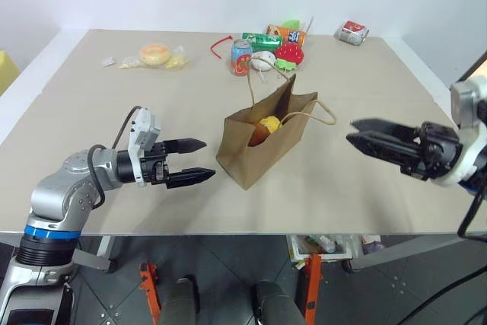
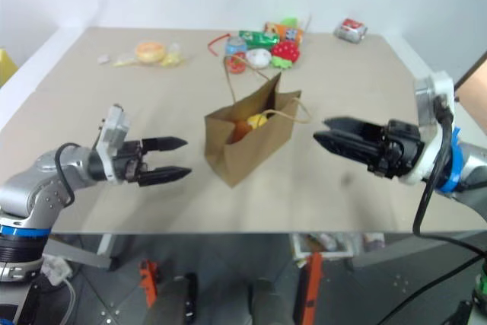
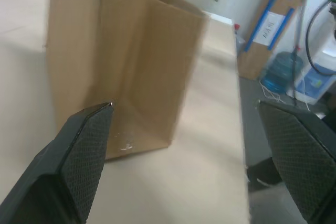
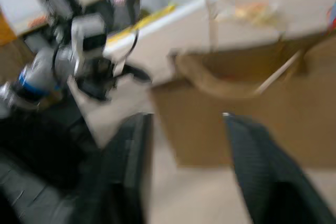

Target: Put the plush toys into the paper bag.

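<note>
Wide tan surface (image 1: 114, 157). At its middle, upright brown paper bag (image 1: 255, 146), mouth open, cord handles flopped outward. Inside, near the top, yellow plush (image 1: 268, 125) beside something brownish. Left of the bag, left gripper (image 1: 199, 161), level, jaws spread wide, empty, pointing at the bag's side. Right of the bag, right gripper (image 1: 358, 136), apart from it, jaws narrowly parted, empty. At the far edge, soda can (image 1: 241, 57), red strawberry plush (image 1: 290, 54), snack packets.
</note>
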Robot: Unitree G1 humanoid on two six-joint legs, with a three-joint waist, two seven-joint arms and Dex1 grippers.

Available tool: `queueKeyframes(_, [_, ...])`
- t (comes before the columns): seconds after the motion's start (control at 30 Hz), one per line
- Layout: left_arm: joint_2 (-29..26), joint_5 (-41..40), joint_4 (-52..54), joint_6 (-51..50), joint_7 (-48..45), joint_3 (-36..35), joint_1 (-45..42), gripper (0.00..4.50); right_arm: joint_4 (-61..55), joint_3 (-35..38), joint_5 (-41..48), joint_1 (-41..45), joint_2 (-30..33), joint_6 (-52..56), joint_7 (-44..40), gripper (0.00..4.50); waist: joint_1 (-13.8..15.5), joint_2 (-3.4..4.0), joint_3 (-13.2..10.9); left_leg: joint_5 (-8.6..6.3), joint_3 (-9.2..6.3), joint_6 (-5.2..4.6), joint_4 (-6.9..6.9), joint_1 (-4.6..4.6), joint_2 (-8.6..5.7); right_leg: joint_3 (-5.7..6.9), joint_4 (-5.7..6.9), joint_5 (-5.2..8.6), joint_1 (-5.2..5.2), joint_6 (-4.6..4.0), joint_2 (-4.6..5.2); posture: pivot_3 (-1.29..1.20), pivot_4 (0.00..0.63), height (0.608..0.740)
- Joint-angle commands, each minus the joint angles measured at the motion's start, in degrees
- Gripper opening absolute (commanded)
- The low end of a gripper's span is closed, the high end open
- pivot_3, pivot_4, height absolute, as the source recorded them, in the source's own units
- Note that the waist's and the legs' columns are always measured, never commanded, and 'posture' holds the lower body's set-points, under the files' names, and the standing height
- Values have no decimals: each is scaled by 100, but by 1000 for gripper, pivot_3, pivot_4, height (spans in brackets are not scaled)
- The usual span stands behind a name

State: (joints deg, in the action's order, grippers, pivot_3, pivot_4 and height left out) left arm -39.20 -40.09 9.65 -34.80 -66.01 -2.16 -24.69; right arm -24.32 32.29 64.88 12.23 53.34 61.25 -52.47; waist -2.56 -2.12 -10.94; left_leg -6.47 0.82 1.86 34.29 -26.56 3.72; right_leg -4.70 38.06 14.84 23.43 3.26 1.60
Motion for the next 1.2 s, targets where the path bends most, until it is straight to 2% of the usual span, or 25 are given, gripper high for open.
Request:
queueKeyframes(0.03, [-86, 122, 273, 241, -4, -107, 51, 4500, -357, 2, -88, -396, 39, -336, -253, 639, 0, 1, 0, 0, 5, 1, 6, 1, -2, -1, 0, -6, -1, -1, 6, 0, 150, 740])
queueKeyframes(0.13, [20, 177, 283, 388, 173, -221, 70, 4500, -528, -493, -442, -620, -22, -605, -266, 8, 0, -3, 2, -1, 10, 1, 16, 4, -2, -1, -1, -17, -2, -10, 12, 0, 150, 740])
queueKeyframes(0.37, [508, 629, -176, 980, 737, -122, -218, 4500, -36, -2351, -1955, 315, -522, -1284, 450, 8, -5, -7, 4, -3, 21, 6, 18, 10, -4, 0, -1, -34, 4, -27, 21, 0, 150, 740])
queueKeyframes(0.53, [749, 907, -472, 1231, 745, 81, -324, 4500, 400, -2959, -2570, 910, -947, -1614, 676, 8, -1, -7, 4, 5, 20, -5, 17, 4, -5, 0, -1, -27, 2, -11, 18, 0, 150, 740])
queueKeyframes(0.7, [936, 1118, -811, 1420, 558, 328, -447, 4500, 832, -3343, -3127, 1370, -1459, -1900, 957, 8, 3, -7, 4, 3, 12, -3, 8, -6, -6, -5, -1, -27, 6, 10, 5, 0, 150, 740])
queueKeyframes(1.0, [1338, 1376, -1403, 1701, 352, 658, -969, 4500, 818, -3504, -3110, 1803, -2131, -1769, 1053, 8, 3, -7, 4, 2, -9, -1, 7, -8, -4, -1, 0, -28, 1, 26, -8, 0, 150, 740])
queueKeyframes(1.2, [1458, 1376, -1389, 1731, 278, 698, -1077, 4500, 816, -3496, -3064, 1940, -2489, -1693, 1241, 8, 2, -7, 4, 4, -9, -3, 12, -8, -3, -2, 0, -35, 2, 32, -9, 0, 150, 740])
